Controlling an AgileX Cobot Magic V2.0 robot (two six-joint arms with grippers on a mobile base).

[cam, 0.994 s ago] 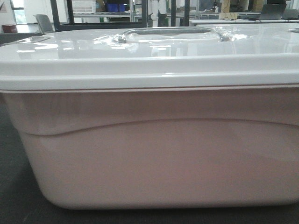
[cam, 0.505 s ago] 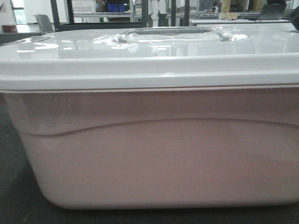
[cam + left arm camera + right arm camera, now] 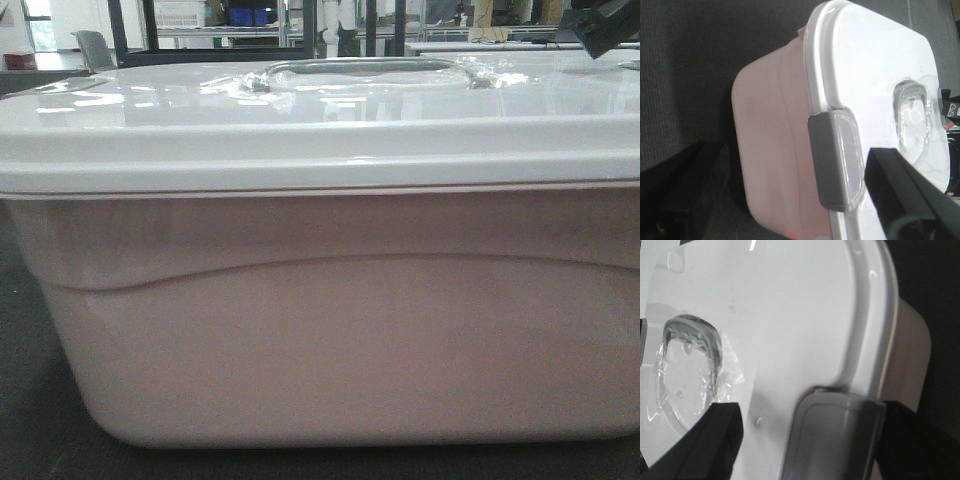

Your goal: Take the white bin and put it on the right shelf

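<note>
The white bin (image 3: 330, 330) fills the front view: pinkish translucent tub, glossy white lid (image 3: 300, 110), recessed handle (image 3: 365, 70). It rests on a dark surface. My left gripper (image 3: 795, 157) is open at one end of the bin. One black finger (image 3: 910, 195) is over the lid beside the grey latch (image 3: 835, 160), the other in shadow beside the tub wall. My right gripper (image 3: 807, 417) is open at the other end, its fingers (image 3: 710, 435) on either side of that end's grey latch (image 3: 837, 435). It also shows in the front view's top right corner (image 3: 605, 25). The right shelf is out of view.
The dark textured surface (image 3: 40, 440) runs under and around the bin. Behind it stand black posts (image 3: 150, 30), a grey chair (image 3: 95, 48), blue crates (image 3: 248, 15) and white tables (image 3: 480, 45).
My right gripper has come into the top right corner of the front view, over the lid's far right end. The bin has not moved.
</note>
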